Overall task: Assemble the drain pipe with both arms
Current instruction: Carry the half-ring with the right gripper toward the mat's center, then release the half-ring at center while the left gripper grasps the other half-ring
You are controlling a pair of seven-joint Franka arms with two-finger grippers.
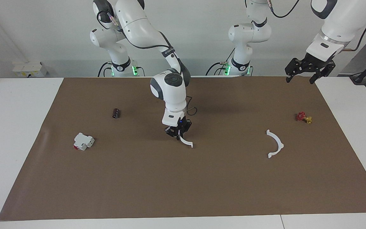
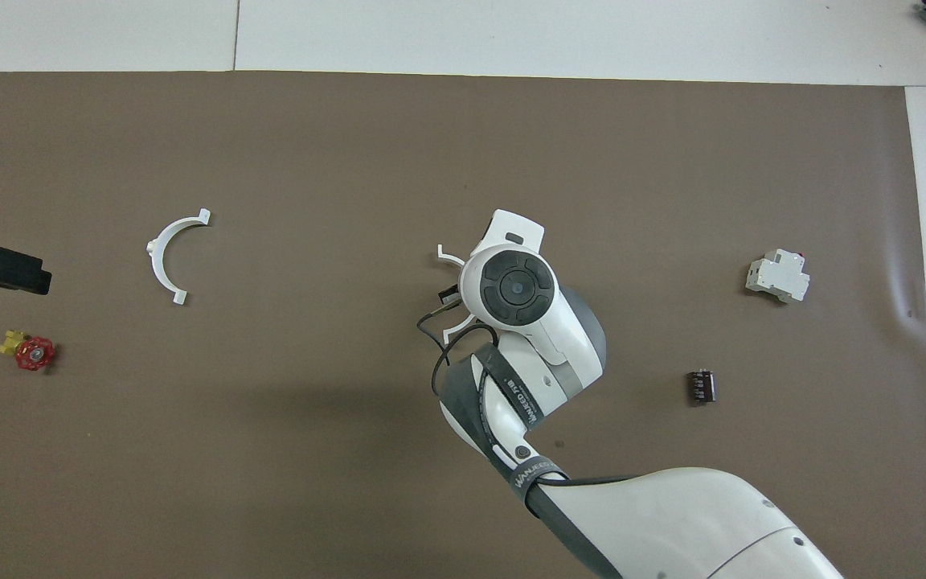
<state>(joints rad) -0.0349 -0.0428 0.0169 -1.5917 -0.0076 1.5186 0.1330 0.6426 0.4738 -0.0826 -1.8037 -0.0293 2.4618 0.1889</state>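
The right gripper (image 1: 179, 136) is clenched on one white half-ring (image 1: 186, 142) of the drain pipe, pinching the arc near its middle so that the rest hangs down and out from the fingertips, clear of the brown mat (image 1: 183, 190) or only just above it, over the middle of the table; in the overhead view only the arc's two ends (image 2: 448, 257) peep out from under the wrist, so the facing view is the one to trust for the grip; the second half-ring (image 1: 275, 143) lies flat on the mat toward the left arm's end of the table, well apart from the held piece, with a small red and yellow valve (image 1: 303, 117) near it and a little nearer to the robots; the left gripper (image 1: 310, 70) waits high over the mat's edge at its own end, its jaws spread wide and holding nothing; judged from this, the step in hand is the carrying of the first half toward its mate, and the joining is not yet begun; the next move calls for the left arm to come down and take the lying half, and for the two open sides to face each other so that the end tabs meet; the white breaker box (image 1: 83, 141) and the small black cylinder (image 1: 116, 113), toward the right arm's end, play no part.
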